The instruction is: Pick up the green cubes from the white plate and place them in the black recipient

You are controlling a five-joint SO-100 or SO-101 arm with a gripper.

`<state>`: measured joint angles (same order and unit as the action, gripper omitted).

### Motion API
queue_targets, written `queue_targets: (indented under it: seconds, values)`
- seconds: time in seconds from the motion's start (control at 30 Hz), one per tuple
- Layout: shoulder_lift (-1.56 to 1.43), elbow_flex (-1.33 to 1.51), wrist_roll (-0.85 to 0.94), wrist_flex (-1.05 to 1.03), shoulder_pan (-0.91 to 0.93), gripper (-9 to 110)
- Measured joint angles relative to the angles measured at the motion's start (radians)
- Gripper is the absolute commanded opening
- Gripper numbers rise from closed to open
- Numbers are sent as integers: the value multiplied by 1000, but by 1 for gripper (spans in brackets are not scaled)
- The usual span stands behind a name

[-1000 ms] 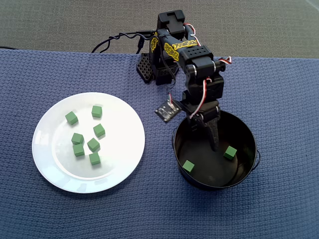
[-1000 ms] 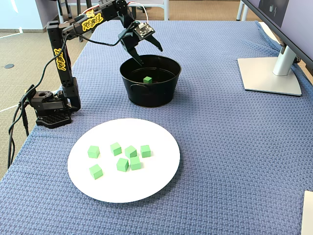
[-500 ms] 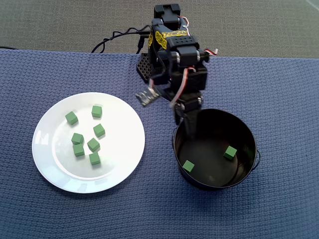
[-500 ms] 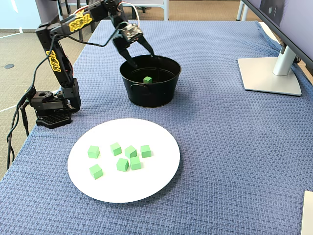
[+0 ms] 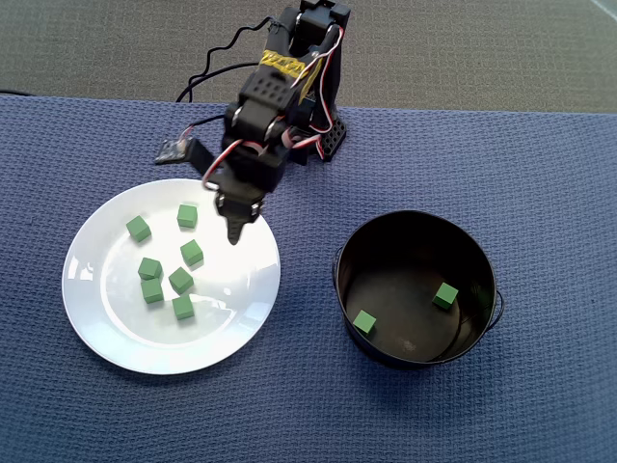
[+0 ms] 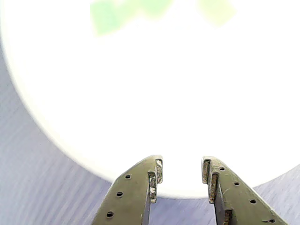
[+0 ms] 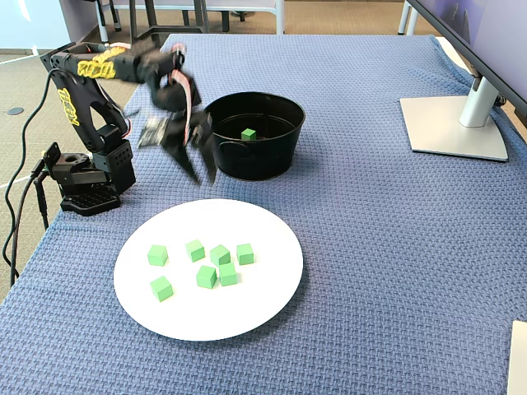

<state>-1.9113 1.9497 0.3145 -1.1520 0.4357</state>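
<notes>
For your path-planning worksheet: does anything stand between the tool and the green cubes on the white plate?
Nothing visible does. The tool hangs open and empty over the rim of the white plate, and only bare plate lies between it and the green cubes. The black recipient stands off to the right in the overhead view.

A blue woven cloth (image 7: 387,247) carries a monitor stand (image 7: 457,123).
</notes>
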Motion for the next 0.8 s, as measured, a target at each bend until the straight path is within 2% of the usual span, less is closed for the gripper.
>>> queue_targets:
  seconds: [0.13,0.37,0.57,0.8]
  values:
    - [44,77,49,44,61,8]
    - [51,77,75,-121,95,20]
    - [58,146,181,-106,91,19]
    - [103,193,413,-31,149,18]
